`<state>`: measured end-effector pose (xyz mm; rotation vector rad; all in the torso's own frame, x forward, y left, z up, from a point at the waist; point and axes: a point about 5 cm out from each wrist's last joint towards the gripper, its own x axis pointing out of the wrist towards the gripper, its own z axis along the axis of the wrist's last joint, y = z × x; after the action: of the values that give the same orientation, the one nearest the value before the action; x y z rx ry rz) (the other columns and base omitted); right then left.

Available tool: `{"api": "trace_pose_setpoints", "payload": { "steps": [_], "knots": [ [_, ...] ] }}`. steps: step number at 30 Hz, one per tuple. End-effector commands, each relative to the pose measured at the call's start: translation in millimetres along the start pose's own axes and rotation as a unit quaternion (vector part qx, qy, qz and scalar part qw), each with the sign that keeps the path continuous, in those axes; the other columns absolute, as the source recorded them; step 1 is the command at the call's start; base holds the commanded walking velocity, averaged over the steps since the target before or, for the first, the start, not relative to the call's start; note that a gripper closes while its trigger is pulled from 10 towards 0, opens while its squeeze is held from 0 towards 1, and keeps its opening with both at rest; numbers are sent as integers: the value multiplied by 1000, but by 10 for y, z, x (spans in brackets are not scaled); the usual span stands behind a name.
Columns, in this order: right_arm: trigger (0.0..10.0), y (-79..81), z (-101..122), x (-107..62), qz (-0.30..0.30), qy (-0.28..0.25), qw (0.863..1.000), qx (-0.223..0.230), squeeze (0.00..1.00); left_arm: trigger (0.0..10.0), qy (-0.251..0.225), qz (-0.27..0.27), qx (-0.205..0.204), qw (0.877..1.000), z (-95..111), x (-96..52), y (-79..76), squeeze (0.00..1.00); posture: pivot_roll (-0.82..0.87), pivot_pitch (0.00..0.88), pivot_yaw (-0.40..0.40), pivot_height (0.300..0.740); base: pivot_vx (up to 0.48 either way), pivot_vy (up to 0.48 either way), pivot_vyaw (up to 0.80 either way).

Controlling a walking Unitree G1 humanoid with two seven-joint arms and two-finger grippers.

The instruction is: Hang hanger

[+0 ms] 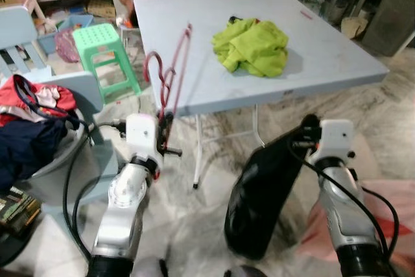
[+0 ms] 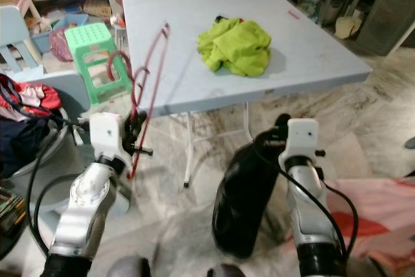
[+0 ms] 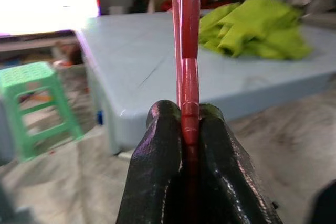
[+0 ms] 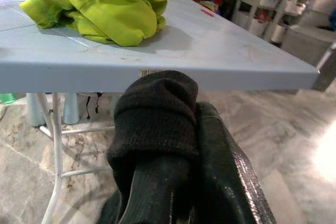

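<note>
A red hanger [image 1: 179, 69] stands nearly upright in front of the table's near left corner, its hook [image 1: 152, 63] to the left. My left gripper [image 1: 166, 126] is shut on the hanger's lower end; in the left wrist view both black fingers [image 3: 157, 156] pinch the red bar [image 3: 189, 35]. My right gripper [image 1: 308, 126] is shut on a black garment [image 1: 266, 186], which hangs down toward the floor below the table's front edge. In the right wrist view the black cloth [image 4: 155, 108] bunches over the fingers. A yellow-green garment [image 1: 251, 45] lies crumpled on the light blue table [image 1: 194, 30].
A green plastic stool [image 1: 104, 50] stands left of the table. A pale chair [image 1: 84, 95] at the left carries a heap of red and dark clothes [image 1: 29, 121]. White table legs [image 1: 198, 154] lie between my arms. Pink cloth [image 1: 389, 205] lies on the marble floor at right.
</note>
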<state>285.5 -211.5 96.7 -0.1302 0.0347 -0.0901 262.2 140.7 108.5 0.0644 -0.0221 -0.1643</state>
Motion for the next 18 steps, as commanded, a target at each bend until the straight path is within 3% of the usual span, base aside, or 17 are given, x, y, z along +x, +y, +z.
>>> {"api": "trace_pose_setpoints", "payload": {
  "steps": [1, 5, 9, 12, 18],
  "knots": [
    [10000, 30, 34, -1, 6, -17, 1000, -1, 0, 10000, 8, 50, 29, 998, -29, -116, 169, 0, 52, 0, -44, 740, 0, -382, 0],
    [10000, 18, 36, -18, 3, -21, 1000, 1, 0, 10000, 26, 96, 56, 994, -85, -236, 302, 0, 68, 0, -35, 740, 0, 0, 0],
    [10000, -40, 55, -48, 5, -29, 1000, -11, 0, 10000, 51, 152, 91, 983, -155, -449, 506, 0, 77, 0, -29, 740, 0, 0, 0],
    [10000, -119, 43, -101, 0, -24, 1000, -16, 0, 10000, 62, 130, 107, 984, -200, -531, 539, 0, 58, 0, -30, 740, 0, 0, 0],
    [10000, -139, -1, -156, 0, -16, 1000, -18, 0, 10000, 67, 95, 105, 988, -225, -498, 502, 0, 42, 3, -25, 740, 0, 0, 0]
  ]
}}
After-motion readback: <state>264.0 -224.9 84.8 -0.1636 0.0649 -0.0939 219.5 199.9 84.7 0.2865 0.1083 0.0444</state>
